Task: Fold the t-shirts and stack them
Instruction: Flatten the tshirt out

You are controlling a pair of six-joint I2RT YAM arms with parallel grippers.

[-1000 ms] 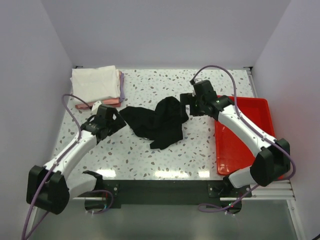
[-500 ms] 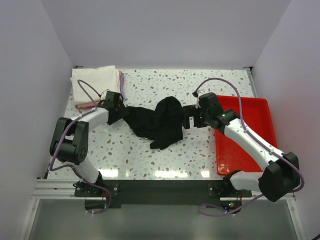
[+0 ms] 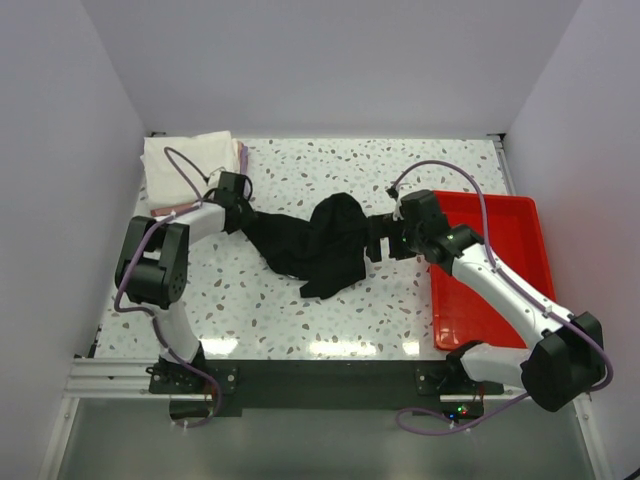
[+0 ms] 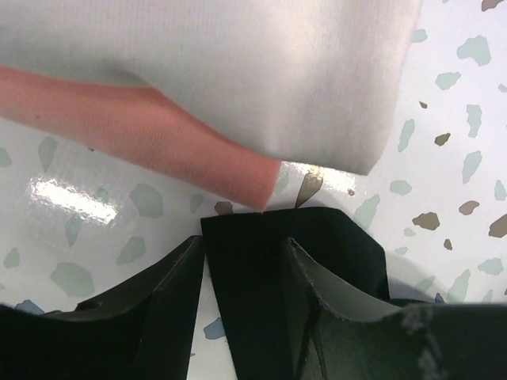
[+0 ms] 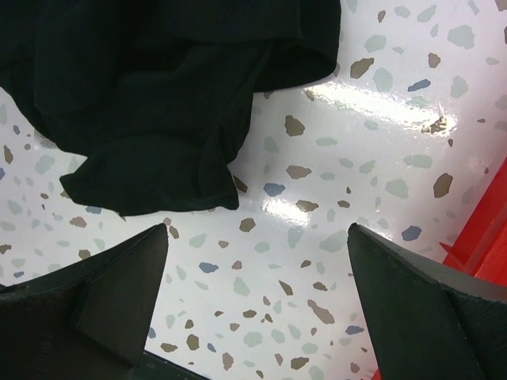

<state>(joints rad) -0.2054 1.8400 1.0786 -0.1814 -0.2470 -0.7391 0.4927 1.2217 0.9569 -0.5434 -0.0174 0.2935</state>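
Observation:
The black t-shirt (image 3: 320, 245) lies crumpled in the middle of the table. My left gripper (image 3: 246, 210) is at its left corner. In the left wrist view the jaws (image 4: 245, 241) stand narrowly apart astride a flat strip of the black t-shirt (image 4: 341, 245), with a sliver of table beside the left finger. The folded stack lies at the back left, with the white shirt (image 3: 190, 165) on top and a pink one (image 3: 168, 212) under it. Both show just ahead in the left wrist view (image 4: 238, 63) (image 4: 142, 127). My right gripper (image 3: 375, 242) is open and empty over bare table (image 5: 257, 229), right of the black t-shirt (image 5: 158, 95).
A red plastic tray (image 3: 500, 290) sits at the right side of the table, and its edge shows in the right wrist view (image 5: 487, 237). A lavender edge (image 3: 243, 165) peeks out on the stack's right side. White walls enclose the table.
My left arm swung in from the front left to the shirt's left corner beside the stack. My right gripper came down and nearer, to the shirt's right side.

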